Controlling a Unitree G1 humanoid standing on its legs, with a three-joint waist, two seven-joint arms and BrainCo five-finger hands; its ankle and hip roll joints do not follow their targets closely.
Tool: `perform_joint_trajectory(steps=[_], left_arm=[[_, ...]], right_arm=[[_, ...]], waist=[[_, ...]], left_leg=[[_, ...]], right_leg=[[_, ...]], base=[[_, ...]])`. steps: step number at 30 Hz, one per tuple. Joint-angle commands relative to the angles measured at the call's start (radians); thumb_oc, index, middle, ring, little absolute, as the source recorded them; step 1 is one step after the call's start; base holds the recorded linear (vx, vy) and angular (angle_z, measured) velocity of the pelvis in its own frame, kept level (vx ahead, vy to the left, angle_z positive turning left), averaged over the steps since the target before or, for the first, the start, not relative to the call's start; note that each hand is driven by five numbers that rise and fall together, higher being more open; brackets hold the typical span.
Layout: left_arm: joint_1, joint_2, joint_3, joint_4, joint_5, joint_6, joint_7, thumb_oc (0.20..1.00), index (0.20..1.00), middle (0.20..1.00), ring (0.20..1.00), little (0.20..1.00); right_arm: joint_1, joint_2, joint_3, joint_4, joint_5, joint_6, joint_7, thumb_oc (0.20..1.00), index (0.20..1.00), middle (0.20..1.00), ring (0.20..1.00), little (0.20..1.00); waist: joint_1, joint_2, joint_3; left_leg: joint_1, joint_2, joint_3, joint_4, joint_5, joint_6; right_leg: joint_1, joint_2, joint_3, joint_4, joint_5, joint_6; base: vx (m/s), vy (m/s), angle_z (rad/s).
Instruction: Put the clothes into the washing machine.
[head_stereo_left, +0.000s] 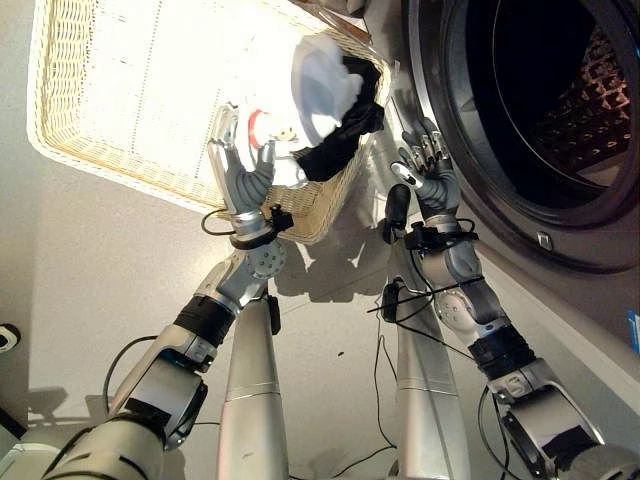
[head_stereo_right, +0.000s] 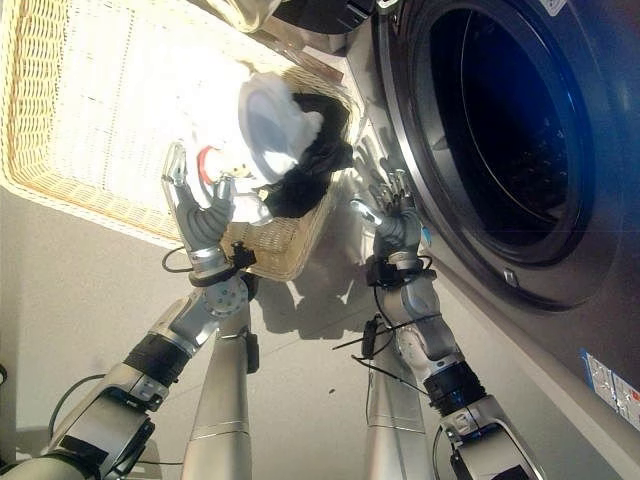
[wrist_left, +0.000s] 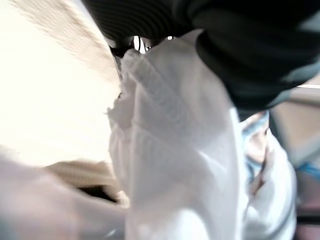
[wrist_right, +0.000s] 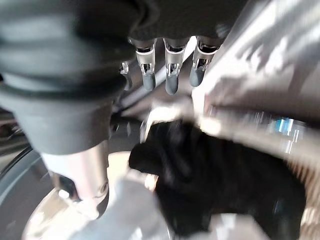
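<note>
Lying in the wicker basket (head_stereo_left: 90, 150) at upper left, white cloth (head_stereo_left: 322, 85) and black cloth (head_stereo_left: 345, 140) are flanked by the left hand (head_stereo_left: 243, 170), gripping the white cloth, and the right hand (head_stereo_left: 428, 165), fingers spread apart

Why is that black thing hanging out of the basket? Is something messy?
A little messy. The black garment droops over the wicker basket's corner rim nearest the washing machine, instead of lying inside with the white clothes. The right hand is open beside it, and the left hand grips a white garment. Nothing looks torn or spilled.

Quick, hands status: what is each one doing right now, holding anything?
Left hand: mostly closed, at the wicker basket, holding the white garment.
Right hand: open, fingers relaxed, empty, beside the washing machine door opening.
</note>
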Motion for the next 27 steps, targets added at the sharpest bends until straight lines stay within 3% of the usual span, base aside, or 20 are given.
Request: perform_joint_trajectory(steps=[1,10,16,27], left_arm=[[-0.022,0.027,-0.007,-0.147,0.131,-0.04,-0.036,0.2,0.2,0.2,0.2,0.2],[-0.065,0.095,-0.1,-0.242,0.237,0.004,-0.157,0.2,0.2,0.2,0.2,0.2],[-0.094,0.114,-0.16,-0.249,0.244,0.021,-0.227,0.2,0.2,0.2,0.2,0.2],[-0.127,0.153,-0.228,-0.237,0.27,0.013,-0.311,0.2,0.2,0.2,0.2,0.2]], right_arm=[[0.059,0.008,-0.006,-0.143,0.125,0.034,0.144,1.0,1.0,1.0,1.0,1.0],[0.045,-0.031,0.044,-0.206,0.35,0.17,0.354,1.0,1.0,1.0,1.0,1.0],[0.022,-0.038,0.074,-0.241,0.492,0.223,0.462,1.0,1.0,1.0,1.0,1.0],[0.007,-0.054,0.109,-0.291,0.629,0.225,0.612,1.0,1.0,1.0,1.0,1.0]], waist=[[0.018,0.015,-0.01],[0.023,0.018,-0.01],[0.026,0.017,-0.01],[0.023,0.017,-0.01]], left_leg=[[0.015,-0.095,-0.014,-0.079,0.097,0.159],[0.013,-0.095,-0.016,-0.067,0.101,0.16],[0.008,-0.098,-0.018,-0.057,0.101,0.161],[-0.009,-0.102,-0.02,-0.041,0.099,0.162]], right_leg=[[0.051,0.032,-0.076,0.057,-0.03,0.023],[0.055,0.02,-0.085,0.061,-0.026,0.029],[0.055,0.018,-0.091,0.061,-0.023,0.034],[0.041,0.018,-0.087,0.06,-0.013,0.037]], base=[[0.0,0.0,0.0],[0.0,0.0,0.0],[0.0,0.0,0.0],[0.0,0.0,0.0]])
